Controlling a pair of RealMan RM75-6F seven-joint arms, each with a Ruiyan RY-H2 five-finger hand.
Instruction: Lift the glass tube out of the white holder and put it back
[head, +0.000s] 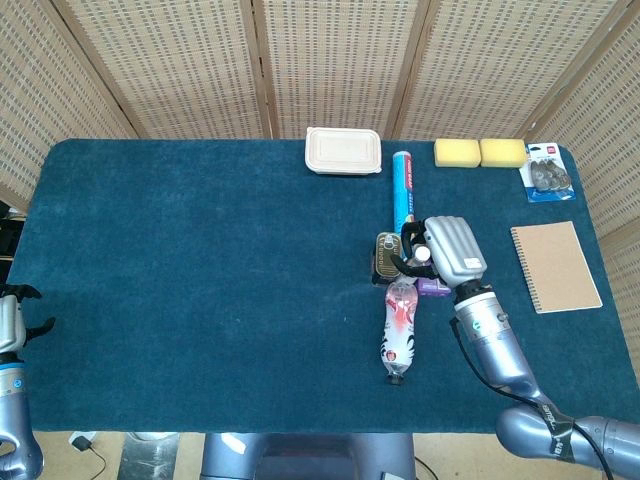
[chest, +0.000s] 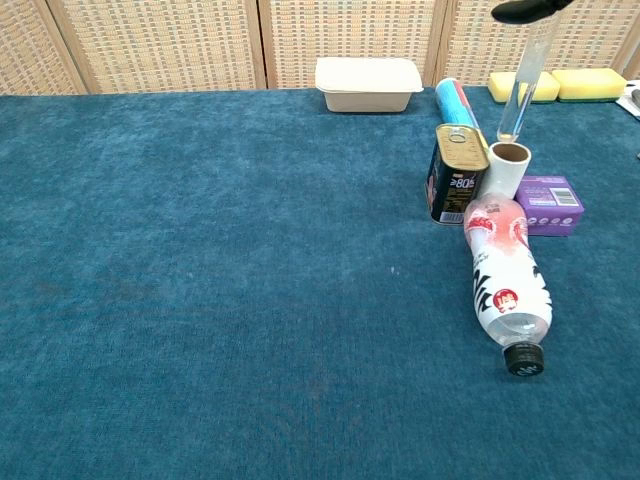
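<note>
Crowded around white holder (chest: 503, 170): tin can (chest: 455, 174) touching left, purple box (chest: 550, 205) just right, lying bottle (chest: 507, 281) in front, blue roll (chest: 458, 103) behind. Open from above only. Wide bare table (chest: 200, 260) on left.

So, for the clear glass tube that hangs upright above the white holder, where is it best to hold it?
Hold it at the top end, from above, as the right hand does. The clear glass tube is slim and upright, and its lower end must stay free to enter the open white cylindrical holder.
</note>
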